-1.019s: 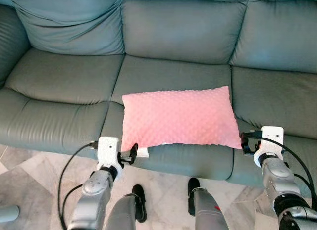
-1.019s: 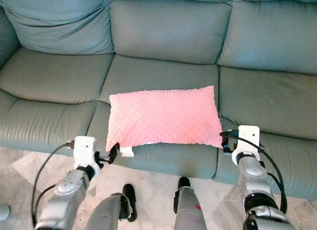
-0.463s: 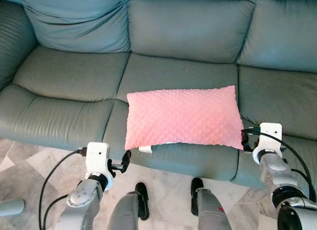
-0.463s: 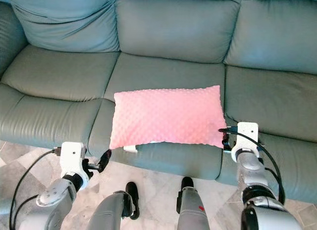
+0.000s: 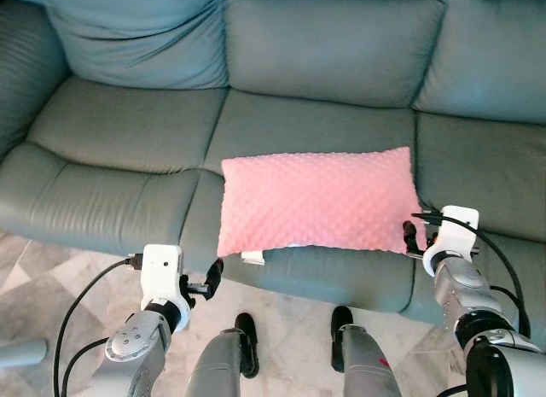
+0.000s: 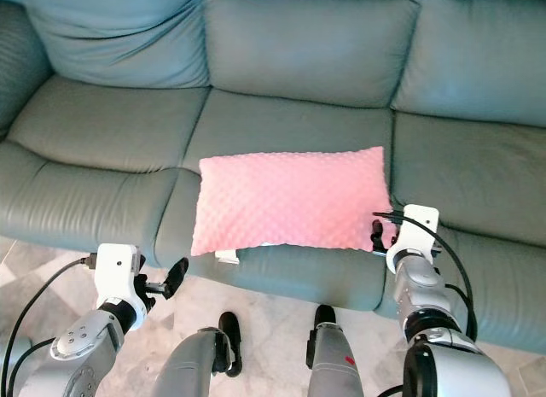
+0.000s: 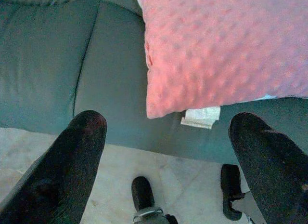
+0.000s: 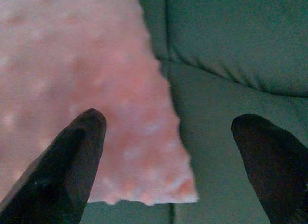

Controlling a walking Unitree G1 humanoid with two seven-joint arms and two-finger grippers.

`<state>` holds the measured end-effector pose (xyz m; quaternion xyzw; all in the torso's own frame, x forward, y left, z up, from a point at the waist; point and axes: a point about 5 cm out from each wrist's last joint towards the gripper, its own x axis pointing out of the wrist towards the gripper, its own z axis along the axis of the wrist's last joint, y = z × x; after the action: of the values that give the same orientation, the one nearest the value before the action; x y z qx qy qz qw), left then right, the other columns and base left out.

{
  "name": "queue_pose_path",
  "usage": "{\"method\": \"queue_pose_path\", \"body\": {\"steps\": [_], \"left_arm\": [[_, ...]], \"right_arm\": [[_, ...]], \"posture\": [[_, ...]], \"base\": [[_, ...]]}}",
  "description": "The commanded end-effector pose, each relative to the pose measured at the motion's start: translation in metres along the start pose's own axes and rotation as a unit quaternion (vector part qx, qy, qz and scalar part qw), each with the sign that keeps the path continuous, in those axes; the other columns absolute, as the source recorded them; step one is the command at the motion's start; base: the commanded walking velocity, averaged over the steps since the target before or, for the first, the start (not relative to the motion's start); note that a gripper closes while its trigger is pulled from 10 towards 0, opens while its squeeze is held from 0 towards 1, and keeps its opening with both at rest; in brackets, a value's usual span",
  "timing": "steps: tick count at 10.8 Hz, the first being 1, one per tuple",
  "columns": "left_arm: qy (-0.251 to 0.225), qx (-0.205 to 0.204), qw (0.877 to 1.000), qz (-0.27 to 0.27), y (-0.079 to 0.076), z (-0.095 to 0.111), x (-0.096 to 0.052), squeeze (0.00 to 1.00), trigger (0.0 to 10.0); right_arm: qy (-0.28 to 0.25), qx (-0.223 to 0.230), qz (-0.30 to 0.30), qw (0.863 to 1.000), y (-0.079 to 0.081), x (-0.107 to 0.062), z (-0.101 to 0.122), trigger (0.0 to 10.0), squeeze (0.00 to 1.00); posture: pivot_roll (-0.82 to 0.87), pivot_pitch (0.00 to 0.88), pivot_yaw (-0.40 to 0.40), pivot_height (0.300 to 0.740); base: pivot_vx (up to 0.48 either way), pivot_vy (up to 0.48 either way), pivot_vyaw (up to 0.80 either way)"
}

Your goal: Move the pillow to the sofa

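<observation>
Pillow [image 5: 320,198] placement looks finished: the pink cushion is laid flat on the middle seat of the grey-green sofa [image 5: 119,141], its near edge close to the seat's front lip, with a small white label [image 7: 201,116] sticking out beneath its left corner. The left gripper [image 5: 213,273] is held below and just outside that corner, in front of the sofa's front face, and its fingers [image 7: 79,151] are seen spread wide with nothing between them. The right gripper [image 5: 411,238] is held at the pillow's right near corner; its fingers [image 8: 77,151] are likewise spread apart and empty, though whether one fingertip touches the fabric cannot be told for certain from these angles. The step in hand is judged to be the release and withdrawal. What is called for next is a clean pull-back of both arms, away from the pillow's edge so that it is not dragged off the seat.
</observation>
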<state>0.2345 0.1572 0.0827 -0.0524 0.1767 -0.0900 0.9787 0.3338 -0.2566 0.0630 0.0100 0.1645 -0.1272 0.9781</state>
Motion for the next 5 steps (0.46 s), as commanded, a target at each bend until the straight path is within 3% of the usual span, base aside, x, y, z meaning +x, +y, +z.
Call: {"method": "queue_pose_path", "body": {"steps": [1,5], "left_arm": [[0.016,-0.004,1.0,0.01,0.003,-0.004,-0.006,0.0,10.0],[0.024,-0.003,1.0,0.005,0.001,-0.003,-0.005,0.0,10.0]], "right_arm": [[0.046,-0.004,0.001,0.999,0.003,-0.004,-0.02,10.0,0.0],[0.081,0.077,0.034,0.993,0.022,-0.005,-0.03,10.0,0.0]], "posture": [[0.07,0.415,0.136,0.74],[0.08,0.412,0.137,0.74]], "base": [[0.0,0.0,0.0],[0.0,0.0,0.0]]}}
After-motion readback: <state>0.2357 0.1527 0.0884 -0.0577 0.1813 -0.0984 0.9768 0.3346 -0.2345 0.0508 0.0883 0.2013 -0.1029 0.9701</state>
